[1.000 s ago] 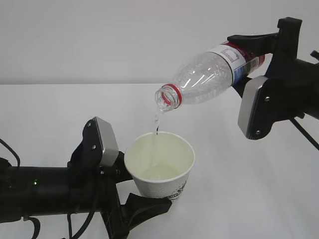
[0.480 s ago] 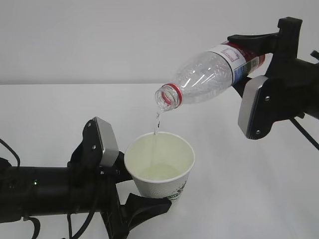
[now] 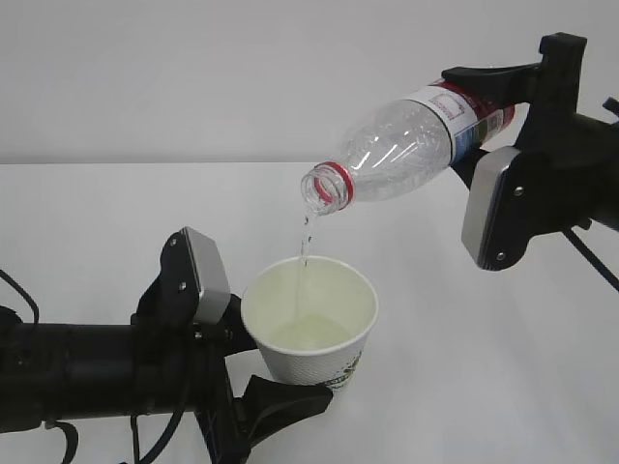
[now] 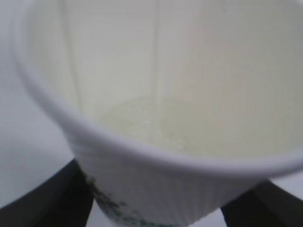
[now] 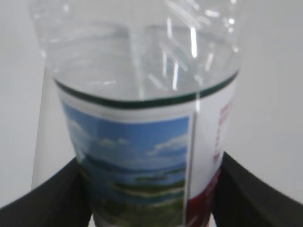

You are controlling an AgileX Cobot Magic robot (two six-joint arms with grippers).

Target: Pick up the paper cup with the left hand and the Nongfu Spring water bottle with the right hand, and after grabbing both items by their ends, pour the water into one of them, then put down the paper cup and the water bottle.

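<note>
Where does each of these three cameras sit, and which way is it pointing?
Exterior view: in front of the table, slanting down at both arms; left hand holds the paper cup, right hand tips the Nongfu Spring water bottle, water trickling.
Left wrist view: on the left arm, looking into the paper cup; dark jaws at the bottom corners.
Right wrist view: on the right arm, looking along the bottle; jaws either side.
Shared: the exterior view shows both the cup and the bottle.

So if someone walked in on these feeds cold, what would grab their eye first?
The tilted Nongfu Spring water bottle, held at its labelled end by the right hand at upper right, neck angled down. Then the thin stream of water falling from its open mouth into the paper cup, which the left hand grips near its base, lower centre.
</note>
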